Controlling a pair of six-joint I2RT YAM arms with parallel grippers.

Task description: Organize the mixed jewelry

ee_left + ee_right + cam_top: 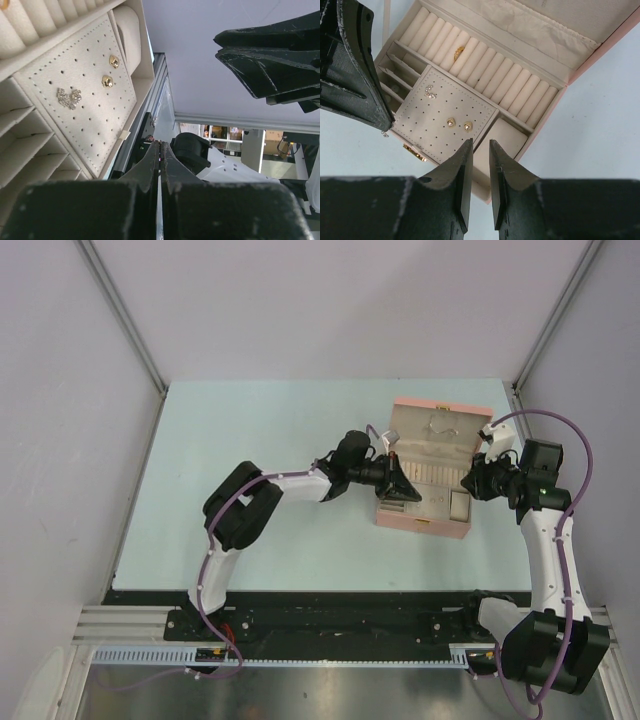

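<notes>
The pink box (440, 403) lies open on the right side of the table. On its perforated cream pad (420, 125) sit two gold studs (451, 122) and a silvery sparkling cluster (429, 91). A gold ring (458, 50) is tucked in the ring rolls. The left wrist view shows the same studs (107, 81) and cluster (68, 97). My left gripper (400, 485) hangs over the box's front left, shut (160, 144). A tiny speck shows between its tips and I cannot tell what it is. My right gripper (468, 480) hovers above the box's right side, its fingers (480, 142) a little apart with nothing between them.
A cream cushion (506, 140) fills the box's corner compartment beside the pad. Narrow divider slots (395, 75) run along the other side. The gold clasp (415, 152) sits on the box's front wall. The raised lid (540, 25) stands behind the rolls. Grey walls enclose the table (250, 440).
</notes>
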